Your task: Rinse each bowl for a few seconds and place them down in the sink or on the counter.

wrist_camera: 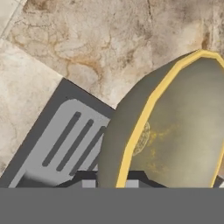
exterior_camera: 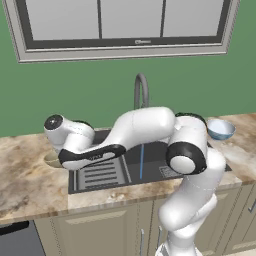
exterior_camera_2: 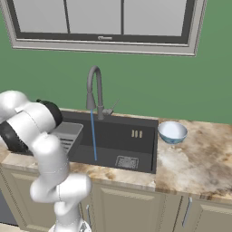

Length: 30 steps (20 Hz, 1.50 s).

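Observation:
The olive-gold bowl (wrist_camera: 183,127) fills the right of the hand view, its yellow rim running down between my fingertips. My gripper (wrist_camera: 110,183) is shut on that rim at the bowl's near edge. In the left base view this bowl (exterior_camera: 50,160) shows under my hand, held above the counter (exterior_camera: 30,185) at the sink's left edge. The pale blue-white bowl (exterior_camera: 220,129) (exterior_camera_2: 172,132) stands upright on the counter to the right of the sink (exterior_camera_2: 122,136). Water runs from the faucet (exterior_camera_2: 94,86) in a thin blue stream (exterior_camera_2: 94,136) into the basin.
The grey ribbed rack (exterior_camera: 102,172) (wrist_camera: 65,140) lies in the left part of the sink, right beside the held bowl. My arm stretches across the basin from right to left. A window sits above the green wall. Speckled counter (exterior_camera_2: 195,158) extends right of the sink.

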Motion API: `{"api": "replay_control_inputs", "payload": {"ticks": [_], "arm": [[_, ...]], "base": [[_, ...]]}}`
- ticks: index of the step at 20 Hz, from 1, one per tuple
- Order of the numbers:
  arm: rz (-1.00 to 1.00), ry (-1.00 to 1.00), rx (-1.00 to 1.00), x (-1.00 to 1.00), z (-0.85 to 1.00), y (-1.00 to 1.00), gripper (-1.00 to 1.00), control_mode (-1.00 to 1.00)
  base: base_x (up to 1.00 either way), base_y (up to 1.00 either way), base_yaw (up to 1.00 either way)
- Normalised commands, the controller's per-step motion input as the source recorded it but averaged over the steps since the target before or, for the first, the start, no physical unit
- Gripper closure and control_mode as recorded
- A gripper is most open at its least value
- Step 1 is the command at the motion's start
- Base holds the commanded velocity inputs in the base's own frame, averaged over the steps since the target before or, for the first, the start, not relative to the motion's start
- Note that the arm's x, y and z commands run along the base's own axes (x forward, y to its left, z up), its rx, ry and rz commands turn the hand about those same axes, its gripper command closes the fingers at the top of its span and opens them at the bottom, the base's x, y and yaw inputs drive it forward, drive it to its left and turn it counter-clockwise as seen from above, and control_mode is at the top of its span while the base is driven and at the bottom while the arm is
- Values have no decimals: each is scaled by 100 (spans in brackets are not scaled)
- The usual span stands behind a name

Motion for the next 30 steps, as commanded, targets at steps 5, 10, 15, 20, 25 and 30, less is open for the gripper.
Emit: {"api": "replay_control_inputs", "payload": {"ticks": [5,10,15,20,25,30], "arm": [[-18,0,7,-24,8,-67,100,-100],[-17,-2,2,-6,11,-46,100,-100],[-16,-1,2,0,13,-44,100,-100],[-16,0,2,0,9,-37,100,-100],[-16,0,2,0,2,-40,100,-100],[-16,0,1,0,1,-44,100,-100]], "base": [[0,0,0],[0,0,0],[0,0,0],[0,0,0],[0,0,0],[0,0,0]]}}
